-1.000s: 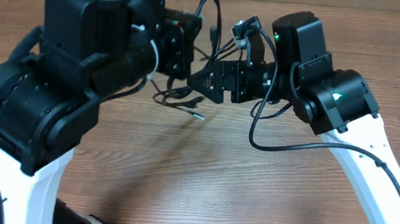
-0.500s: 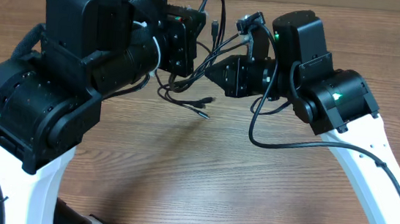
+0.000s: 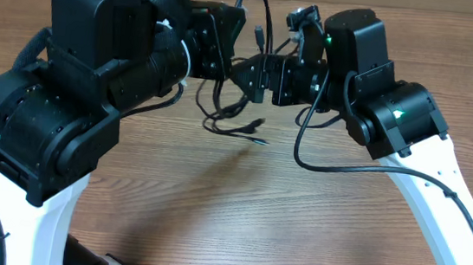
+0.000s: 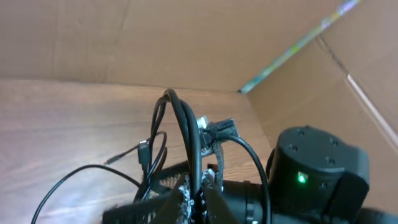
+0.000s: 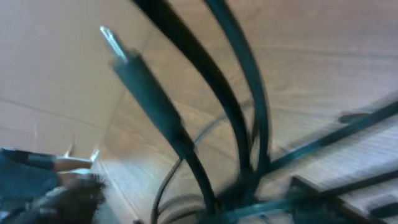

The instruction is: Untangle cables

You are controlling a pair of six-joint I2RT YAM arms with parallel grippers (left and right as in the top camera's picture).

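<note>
Pinching the cables [image 4: 188, 137], the left gripper [image 4: 194, 202] holds their loop arching upward; right gripper [image 3: 258, 72] unclear.

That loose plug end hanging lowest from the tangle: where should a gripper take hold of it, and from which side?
Probably by the plug end itself, coming from the table's near edge: it juts sideways, clear of the looped cables, with bare wood in front.

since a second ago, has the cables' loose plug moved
Yes. The cables' loose plug has shifted right over the table, nearer the right arm's hanging wire.
</note>
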